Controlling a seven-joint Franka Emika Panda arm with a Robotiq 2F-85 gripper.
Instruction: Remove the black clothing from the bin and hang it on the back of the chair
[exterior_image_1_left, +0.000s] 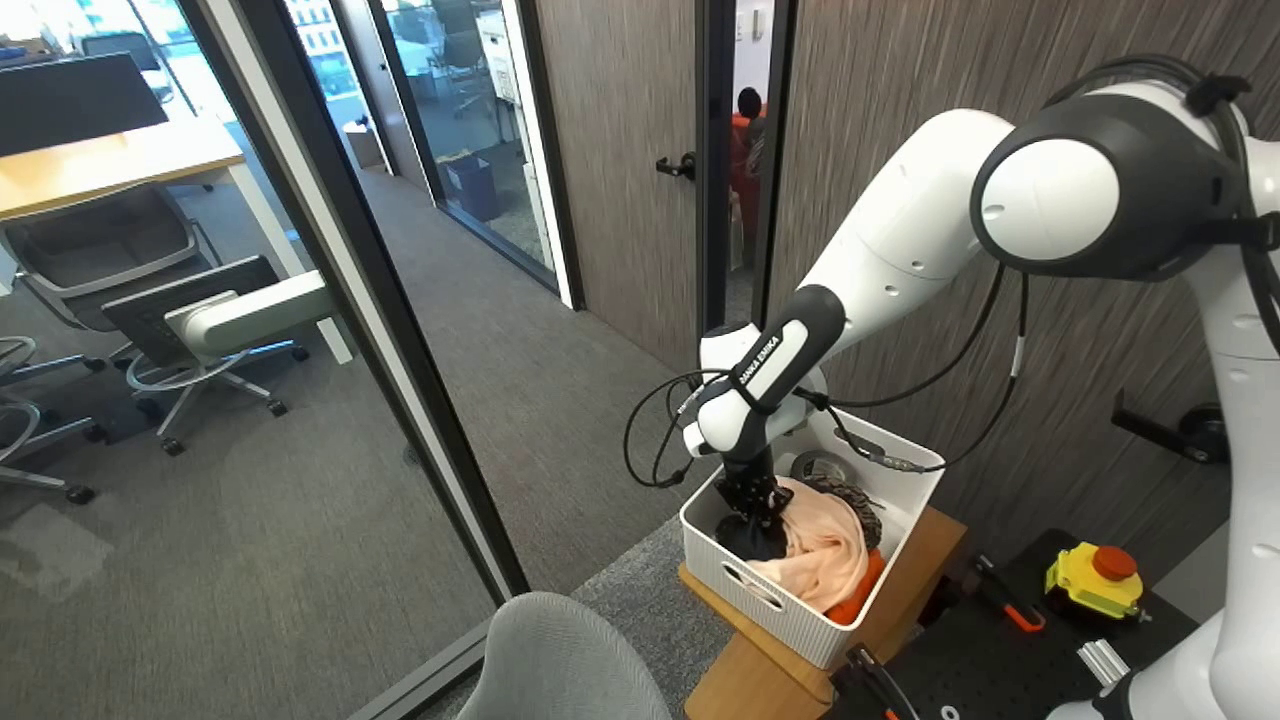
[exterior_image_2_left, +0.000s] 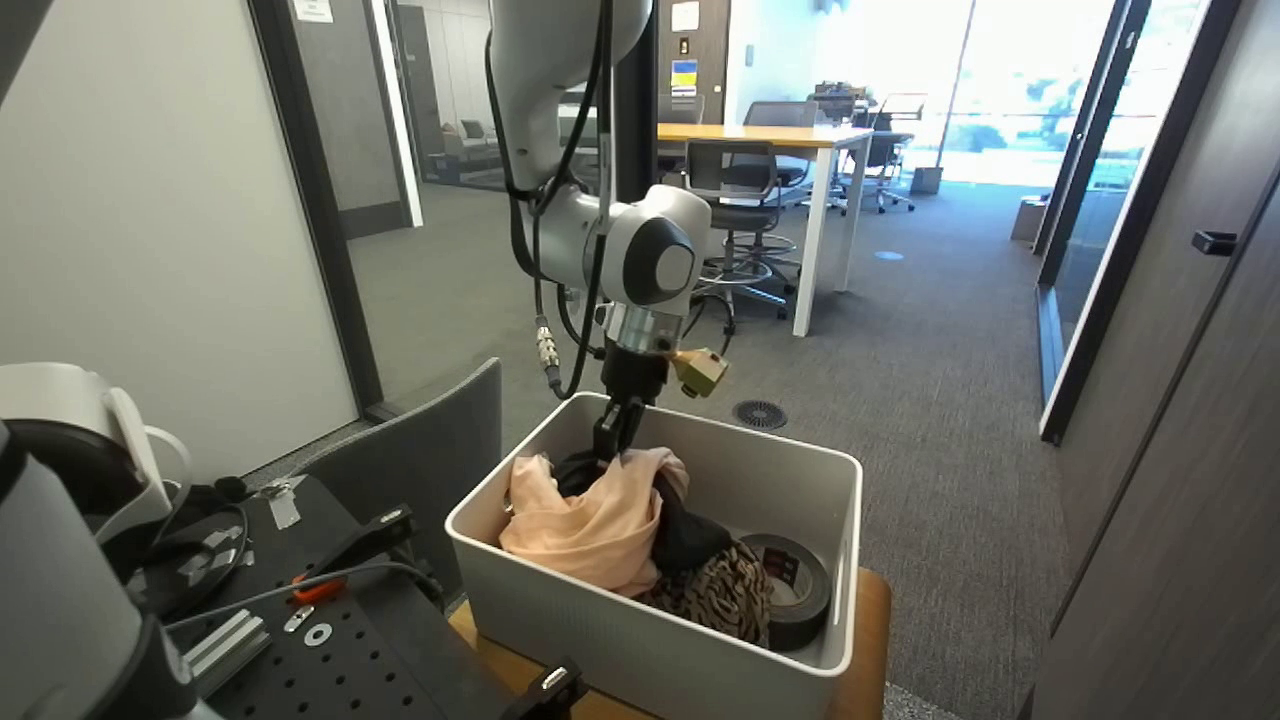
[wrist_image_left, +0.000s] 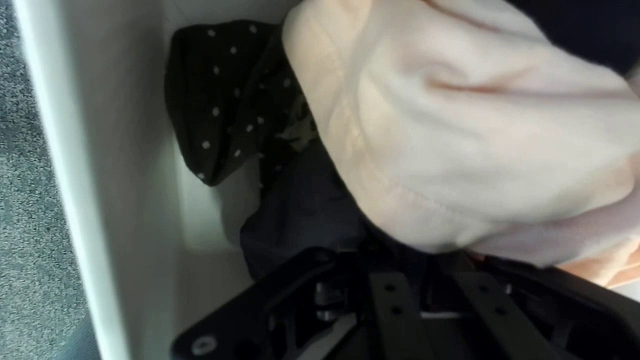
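Inside the white plastic bin, low and near one wall: plain black garment, partly beneath peach cloth. At the same spot in both exterior views: gripper, directed downward into the bin, set narrow, with fingers right at the plain black garment. Cannot confirm, from the wrist view, any fold pinched between them; too dark. Further along the same wall in the wrist view: white-dotted black fabric, connection with the plain black garment undetermined. Also within the bin: orange cloth, partly under the peach cloth; animal-print cloth, bunched against a roll of tape. Directly beneath the bin: wood-coloured bench. Apart from the bin, in an exterior view: light-grey chair, rounded backrest upright, lower portion out of view. Just beside the bin: black perforated plate, carrying a short aluminium profile and a washer. Near the plate, in an exterior view: yellow emergency-stop box with red button.
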